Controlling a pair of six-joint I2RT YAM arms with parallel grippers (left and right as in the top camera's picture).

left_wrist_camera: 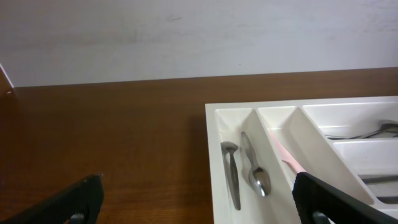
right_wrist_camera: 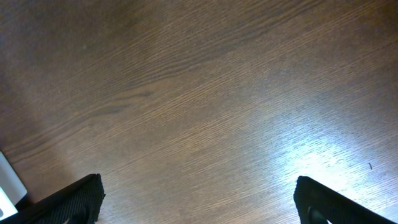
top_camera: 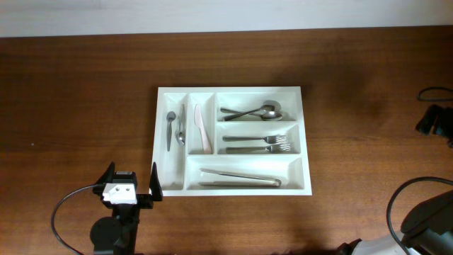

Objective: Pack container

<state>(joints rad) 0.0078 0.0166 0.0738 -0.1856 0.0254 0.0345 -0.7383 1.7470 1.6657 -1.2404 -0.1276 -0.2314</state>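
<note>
Brown wood table (top_camera: 71,85) lies under two claws spread wide, the left gripper (top_camera: 132,178) at the near left corner of the white container (top_camera: 233,90), the right gripper (right_wrist_camera: 202,202) over bare wood, the container mid-table holding tongs (top_camera: 241,177), forks (top_camera: 258,143), spoons (top_camera: 262,111) and a pink knife (top_camera: 202,127), a pale wall (left_wrist_camera: 186,37) beyond.

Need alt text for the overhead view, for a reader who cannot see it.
A white cutlery tray sits on a dark wood table, its five compartments holding small spoons, a pale knife, larger spoons, forks and long metal utensils. The left claw stands open by the tray's lower-left corner.
</note>
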